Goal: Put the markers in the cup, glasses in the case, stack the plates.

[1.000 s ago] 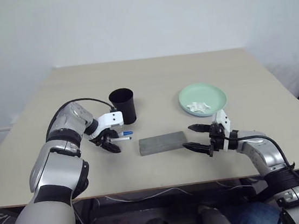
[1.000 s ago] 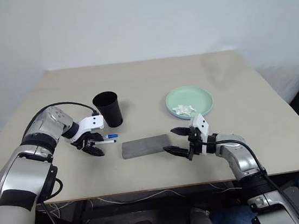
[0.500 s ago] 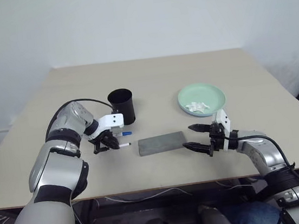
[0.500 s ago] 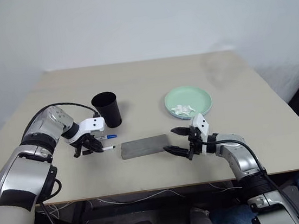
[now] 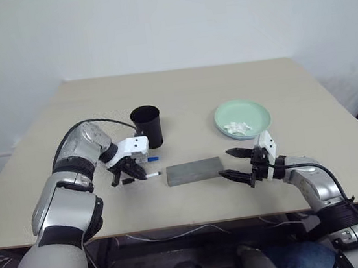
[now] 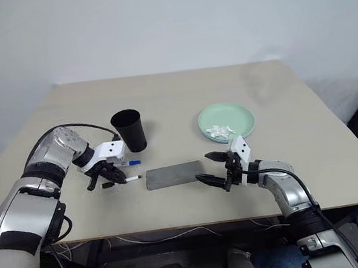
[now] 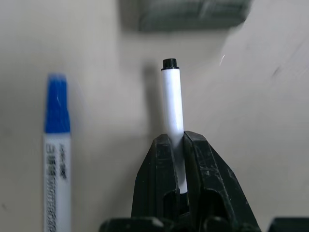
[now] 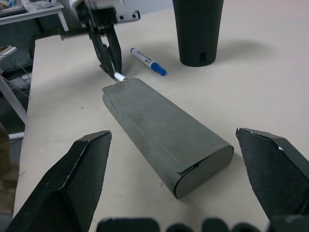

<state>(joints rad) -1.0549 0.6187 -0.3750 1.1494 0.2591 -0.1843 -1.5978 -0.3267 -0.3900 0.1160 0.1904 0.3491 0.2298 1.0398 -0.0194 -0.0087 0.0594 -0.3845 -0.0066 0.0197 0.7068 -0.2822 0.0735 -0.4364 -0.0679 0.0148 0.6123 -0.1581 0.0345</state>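
My left gripper [image 5: 126,174] is shut on a white marker [image 7: 172,99], whose dark end points at the left end of the grey case [image 5: 194,170]. Another marker with a blue cap [image 5: 148,159] lies on the table between the gripper and the black cup [image 5: 146,125]. The case lies closed in the middle of the table. My right gripper [image 5: 226,163] stands open just right of the case, holding nothing. At the back right sits a mint green plate [image 5: 257,112]. The glasses are out of view.
Small white crumpled scraps [image 5: 237,127] lie on the green plate. The beige table [image 5: 193,93] ends close in front of both grippers.
My left gripper, open over the two markers a second ago, has shut on one and carried it a little up and towards the case. The right arm has not moved.
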